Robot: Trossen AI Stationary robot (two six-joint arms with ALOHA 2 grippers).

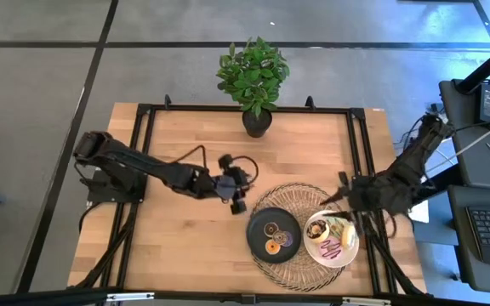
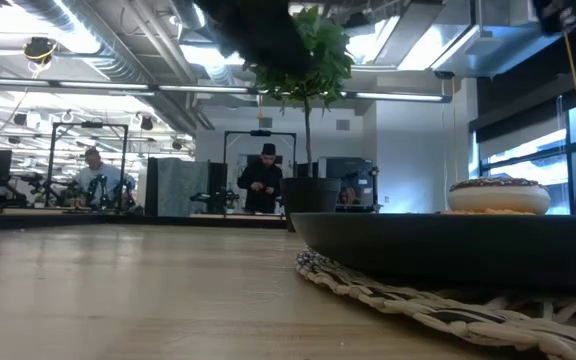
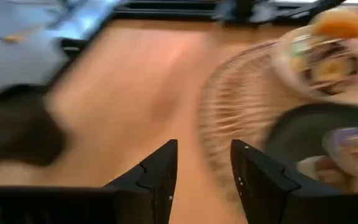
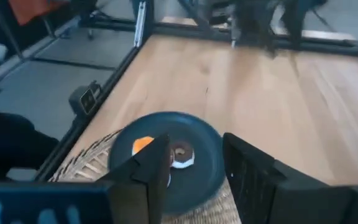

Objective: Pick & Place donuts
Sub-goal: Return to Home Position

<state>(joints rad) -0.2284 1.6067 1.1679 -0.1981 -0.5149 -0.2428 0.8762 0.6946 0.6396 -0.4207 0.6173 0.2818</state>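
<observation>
A black plate (image 1: 258,223) holds mini donuts: brown (image 1: 272,227), purple (image 1: 285,239) and orange (image 1: 271,247). Beside it, a white plate (image 1: 352,252) carries larger donuts: chocolate-iced (image 1: 318,229), green (image 1: 344,228) and pink (image 1: 330,249). Both plates sit on a round woven mat (image 1: 292,197). My left gripper (image 1: 238,197) (image 3: 204,149) hovers open just left of the mat's edge. My right gripper (image 1: 340,198) (image 4: 196,142) is open above the mat's far right part, beside the white plate. The right wrist view shows the black plate (image 4: 201,162) with the orange donut (image 4: 143,144). The low view shows the chocolate-iced donut (image 2: 498,195).
A potted plant (image 1: 254,81) stands at the table's far edge, in the middle. Bare wood lies left of the mat and toward the far edge. Black frame rails (image 1: 145,153) run along the table's sides. People stand in the room behind, in the low view.
</observation>
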